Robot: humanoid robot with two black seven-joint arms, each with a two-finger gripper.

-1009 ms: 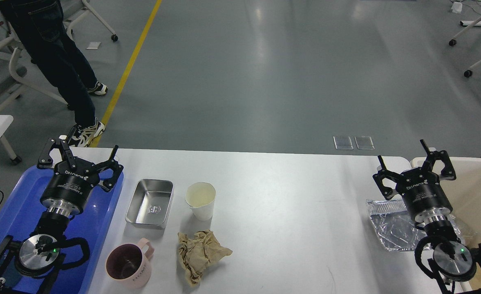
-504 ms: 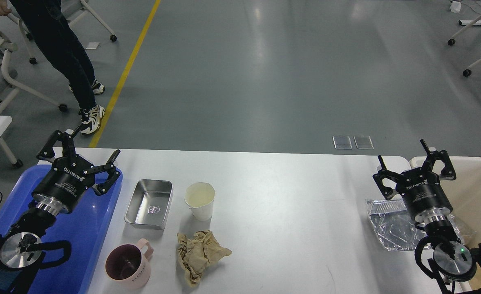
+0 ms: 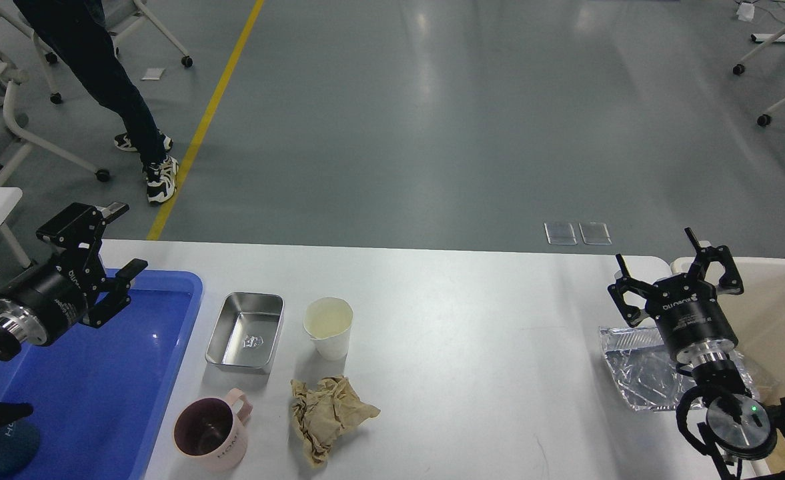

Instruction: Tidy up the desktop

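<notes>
Your left gripper (image 3: 109, 243) hangs with fingers spread above the glossy blue plastic tray (image 3: 132, 373); your right gripper (image 3: 675, 263), prongs apart, hovers over a crinkled foil sheet (image 3: 639, 373) beside the beige bin (image 3: 782, 313). On the smooth white table (image 3: 472, 347) sit a rectangular stainless steel tray (image 3: 245, 331), a tapered paper cup (image 3: 328, 327), a pink mug (image 3: 207, 433) and crumpled brown paper (image 3: 329, 415).
</notes>
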